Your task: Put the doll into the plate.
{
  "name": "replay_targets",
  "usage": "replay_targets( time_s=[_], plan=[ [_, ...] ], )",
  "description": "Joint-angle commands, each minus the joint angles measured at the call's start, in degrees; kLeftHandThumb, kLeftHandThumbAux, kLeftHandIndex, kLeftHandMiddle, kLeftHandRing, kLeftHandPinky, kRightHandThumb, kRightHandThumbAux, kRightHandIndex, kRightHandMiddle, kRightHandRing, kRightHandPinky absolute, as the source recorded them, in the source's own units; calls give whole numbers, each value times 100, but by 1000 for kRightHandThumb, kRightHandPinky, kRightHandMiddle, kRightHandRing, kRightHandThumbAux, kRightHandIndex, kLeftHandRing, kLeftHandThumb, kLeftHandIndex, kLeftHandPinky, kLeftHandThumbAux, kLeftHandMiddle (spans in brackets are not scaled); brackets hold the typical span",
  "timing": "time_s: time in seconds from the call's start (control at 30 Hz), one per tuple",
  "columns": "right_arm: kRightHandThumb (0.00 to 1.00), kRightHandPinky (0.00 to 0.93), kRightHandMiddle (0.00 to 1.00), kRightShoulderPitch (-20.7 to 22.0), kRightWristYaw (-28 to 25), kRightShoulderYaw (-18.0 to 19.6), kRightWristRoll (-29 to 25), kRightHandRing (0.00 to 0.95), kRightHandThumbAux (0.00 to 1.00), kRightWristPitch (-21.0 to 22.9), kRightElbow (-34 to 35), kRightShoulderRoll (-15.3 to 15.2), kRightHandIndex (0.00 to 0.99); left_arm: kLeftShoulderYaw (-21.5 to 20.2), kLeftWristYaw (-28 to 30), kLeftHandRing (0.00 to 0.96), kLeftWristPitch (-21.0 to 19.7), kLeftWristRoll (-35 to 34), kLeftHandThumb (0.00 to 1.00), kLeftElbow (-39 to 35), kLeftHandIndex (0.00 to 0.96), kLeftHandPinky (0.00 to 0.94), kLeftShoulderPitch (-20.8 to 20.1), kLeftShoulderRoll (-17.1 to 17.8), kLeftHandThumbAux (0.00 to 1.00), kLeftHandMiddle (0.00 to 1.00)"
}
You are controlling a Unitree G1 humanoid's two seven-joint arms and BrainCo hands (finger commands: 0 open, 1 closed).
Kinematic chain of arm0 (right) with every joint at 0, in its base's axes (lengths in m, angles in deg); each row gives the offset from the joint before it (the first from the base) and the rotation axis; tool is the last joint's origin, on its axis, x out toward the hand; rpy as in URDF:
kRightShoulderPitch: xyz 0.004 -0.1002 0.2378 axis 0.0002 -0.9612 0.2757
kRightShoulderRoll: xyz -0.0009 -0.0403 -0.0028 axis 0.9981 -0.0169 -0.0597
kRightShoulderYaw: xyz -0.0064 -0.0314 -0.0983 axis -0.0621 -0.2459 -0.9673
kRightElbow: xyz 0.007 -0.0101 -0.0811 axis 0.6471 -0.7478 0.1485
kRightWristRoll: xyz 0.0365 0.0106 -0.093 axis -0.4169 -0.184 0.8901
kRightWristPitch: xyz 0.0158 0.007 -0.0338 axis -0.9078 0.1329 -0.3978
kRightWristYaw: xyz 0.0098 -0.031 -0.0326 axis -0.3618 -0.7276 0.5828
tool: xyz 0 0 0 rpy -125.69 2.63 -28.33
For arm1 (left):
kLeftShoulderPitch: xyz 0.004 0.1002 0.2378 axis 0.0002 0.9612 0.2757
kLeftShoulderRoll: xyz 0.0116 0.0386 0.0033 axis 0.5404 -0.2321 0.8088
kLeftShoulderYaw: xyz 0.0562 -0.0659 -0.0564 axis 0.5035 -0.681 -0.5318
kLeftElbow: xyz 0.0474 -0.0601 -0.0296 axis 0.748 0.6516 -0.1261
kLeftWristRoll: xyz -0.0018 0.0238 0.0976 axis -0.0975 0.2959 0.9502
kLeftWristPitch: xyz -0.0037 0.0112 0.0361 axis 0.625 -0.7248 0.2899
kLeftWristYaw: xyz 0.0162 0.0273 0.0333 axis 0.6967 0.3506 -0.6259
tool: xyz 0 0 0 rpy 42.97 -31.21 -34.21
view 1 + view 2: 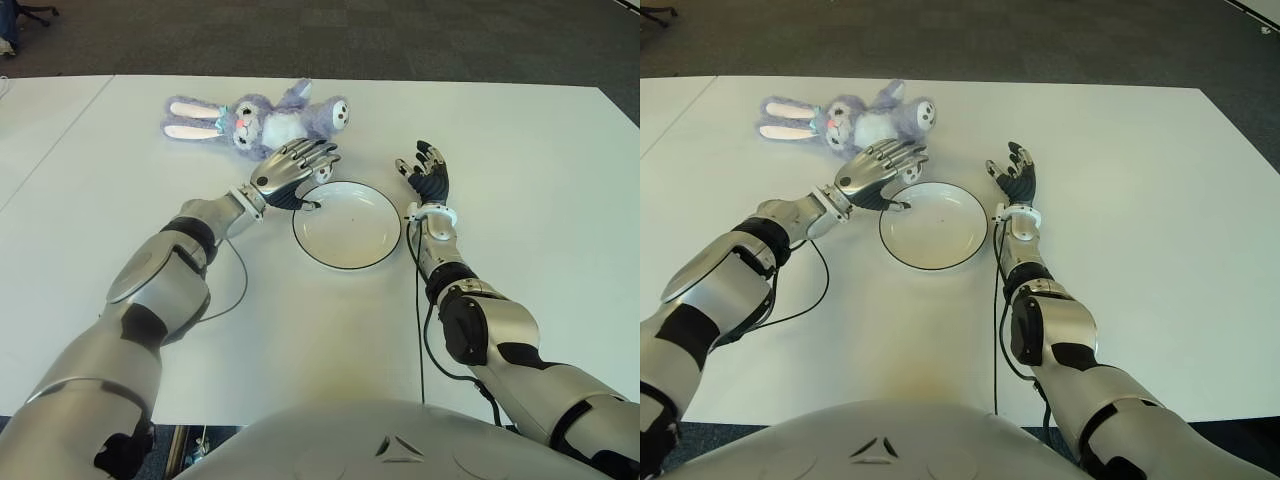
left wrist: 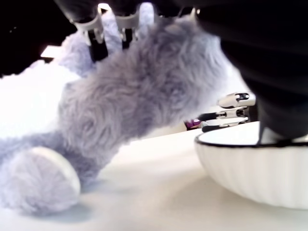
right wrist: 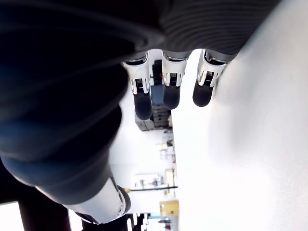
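Note:
A purple plush bunny doll (image 1: 262, 118) lies on its back at the far side of the white table, ears pointing left. A white plate (image 1: 350, 240) with a black rim sits just in front of it and to the right. My left hand (image 1: 295, 165) stretches flat over the doll's lower leg, fingers extended and not closed on it, the thumb at the plate's left rim. In the left wrist view the fur (image 2: 144, 86) fills the space under the fingers (image 2: 95, 36), with the plate wall (image 2: 250, 173) beside it. My right hand (image 1: 428, 172) shows just right of the plate, fingers relaxed and holding nothing.
The white table (image 1: 530, 140) reaches wide on both sides of the plate. A thin black cable (image 1: 238, 290) loops on the table beside my left forearm. Dark carpet (image 1: 400, 40) lies beyond the far edge.

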Motion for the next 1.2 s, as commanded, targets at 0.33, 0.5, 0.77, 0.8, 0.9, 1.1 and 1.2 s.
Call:
replay_targets(
  time_s=[0.33, 0.5, 0.77, 0.8, 0.9, 1.1, 1.2],
  plan=[
    [387, 46, 111, -895, 81, 19, -64, 59, 886, 1040, -667, 151, 178, -50, 442, 38, -112, -168, 219, 126, 0, 0, 54, -103, 569, 0],
    [388, 43, 109, -902, 66, 23, -77, 56, 881, 1026, -666, 146, 180, -50, 489, 44, -154, -174, 218, 134, 0, 0, 46, -127, 569, 0],
    [421, 54, 113, -906, 39, 49, -110, 61, 879, 993, -662, 154, 203, -12, 499, 40, -249, -142, 212, 141, 0, 0, 49, -124, 590, 0],
    [421, 55, 114, -908, 33, 54, -115, 62, 880, 988, -661, 151, 201, -6, 506, 40, -266, -137, 211, 142, 0, 0, 48, -128, 593, 0],
    [420, 62, 118, -915, 23, 64, -124, 67, 881, 964, -659, 150, 200, 9, 531, 41, -317, -124, 196, 139, 0, 0, 43, -124, 613, 2],
    [439, 79, 125, -917, 15, 69, -126, 78, 880, 946, -658, 151, 207, 10, 528, 39, -355, -129, 163, 134, 0, 7, 47, -120, 651, 17],
    [446, 84, 130, -914, 22, 73, -129, 84, 882, 955, -658, 152, 210, -8, 531, 41, -360, -152, 157, 134, 0, 27, 59, -112, 678, 27]
  ],
)
